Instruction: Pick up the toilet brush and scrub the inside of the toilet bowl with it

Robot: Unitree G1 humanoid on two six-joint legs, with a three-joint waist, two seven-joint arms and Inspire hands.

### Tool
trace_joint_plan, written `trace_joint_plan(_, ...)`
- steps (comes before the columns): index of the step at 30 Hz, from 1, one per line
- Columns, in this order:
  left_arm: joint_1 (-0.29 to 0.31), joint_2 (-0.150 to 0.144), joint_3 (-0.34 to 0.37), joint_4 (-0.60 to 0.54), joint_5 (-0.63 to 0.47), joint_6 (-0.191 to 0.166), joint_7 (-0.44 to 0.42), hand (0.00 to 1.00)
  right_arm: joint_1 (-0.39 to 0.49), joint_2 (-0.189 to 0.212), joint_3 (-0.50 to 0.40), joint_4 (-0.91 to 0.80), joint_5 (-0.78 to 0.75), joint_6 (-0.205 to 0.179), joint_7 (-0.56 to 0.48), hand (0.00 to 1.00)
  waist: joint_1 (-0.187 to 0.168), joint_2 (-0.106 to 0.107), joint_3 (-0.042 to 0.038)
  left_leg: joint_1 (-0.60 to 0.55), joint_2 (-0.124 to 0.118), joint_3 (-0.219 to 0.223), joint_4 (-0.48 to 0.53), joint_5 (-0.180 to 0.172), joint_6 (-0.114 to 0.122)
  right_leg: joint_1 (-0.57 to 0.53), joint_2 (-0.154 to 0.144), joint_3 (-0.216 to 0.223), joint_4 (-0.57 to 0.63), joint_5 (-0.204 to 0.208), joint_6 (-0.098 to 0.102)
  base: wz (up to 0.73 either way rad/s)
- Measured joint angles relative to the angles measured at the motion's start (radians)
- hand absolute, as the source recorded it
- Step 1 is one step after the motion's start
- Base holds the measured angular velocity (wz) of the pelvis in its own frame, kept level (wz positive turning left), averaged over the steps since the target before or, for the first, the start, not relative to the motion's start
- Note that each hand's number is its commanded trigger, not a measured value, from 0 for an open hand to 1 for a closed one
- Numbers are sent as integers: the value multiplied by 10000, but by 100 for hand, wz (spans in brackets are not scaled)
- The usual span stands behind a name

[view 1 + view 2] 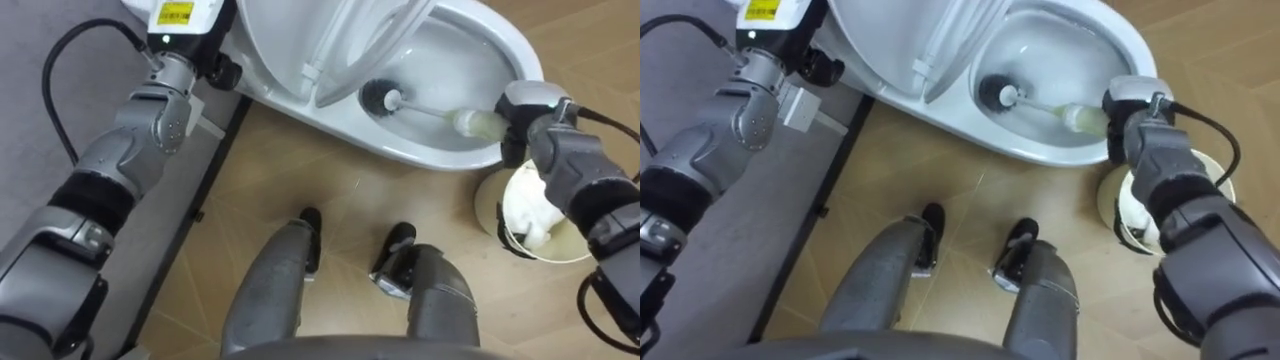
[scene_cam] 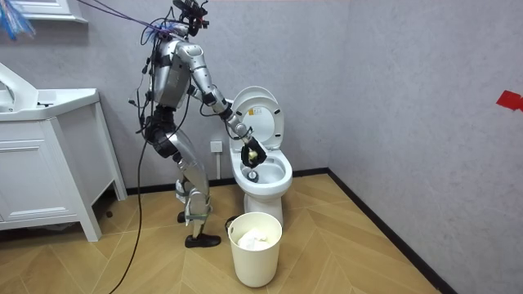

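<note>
Stance: the robot stands on the wood-patterned floor at the side of the toilet, with its knees a little bent and both feet pointing at the bowl.
Waste bin: a pale round waste bin stands on the floor by the robot's right side, under the right forearm and just beside the toilet's base. Crumpled white paper lies in it.
Right hand: the right hand hangs over the near right edge of the bowl. Its fingers are wrapped round the pale grip end of the brush.
Toilet brush: the toilet brush slants low across the bowl from the right hand. Its dark round head is down inside the basin, close to the foot of the raised seat.
Toilet bowl: the toilet bowl is white and open, and its side faces the robot.
Seat and lid: the seat and the lid are both raised and tipped back behind the bowl.
Left hand: the left hand is up at the left of the raised lid, near the rear of the toilet. How its fingers are set cannot be told.
Wall: a grey wall with a dark skirting runs behind the toilet.
Cabinet: a white cabinet stands at the room view's left, well apart from the toilet, behind the robot.
</note>
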Motion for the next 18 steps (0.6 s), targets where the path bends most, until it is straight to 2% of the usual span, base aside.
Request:
trace_joint_plan(3,138,8,194,-7,-9,-94,-153,0,310,-51,-98,-220,-194,-46,1,100,-139,-19,-51,79,1,2,-5,-2,-2,76,-2,-8,23,-15,3,0)
trace_joint_plan(5,166,9,245,24,-20,-121,-344,0,474,-46,-99,-333,-213,-64,11,100,-171,-24,-56,232,-6,2,-10,-15,-5,221,-9,-9,20,-25,11,0)
trace_joint_plan(10,496,43,480,321,-73,-287,-781,0,1207,68,-462,-605,-360,-284,149,100,-280,-230,-202,936,-35,44,-360,-33,-21,797,54,148,-182,-111,93,-2)
trace_joint_plan(15,1635,47,973,187,-44,-357,-850,0,2496,207,-1284,-779,-351,-590,205,100,-512,-360,-360,1835,109,74,-707,-108,-62,1758,272,135,-715,-91,125,-4)
trace_joint_plan(16,1748,42,1058,134,-42,-360,-872,0,2605,219,-1393,-790,-349,-636,204,100,-539,-362,-362,1929,120,82,-738,-120,-73,1844,287,138,-754,-92,127,-5)
trace_joint_plan(18,2365,35,1460,-240,128,-357,-933,0,3118,311,-1912,-812,-351,-867,212,100,-674,-386,-407,2360,140,108,-1025,-114,-79,2248,347,136,-1015,-70,152,-4)
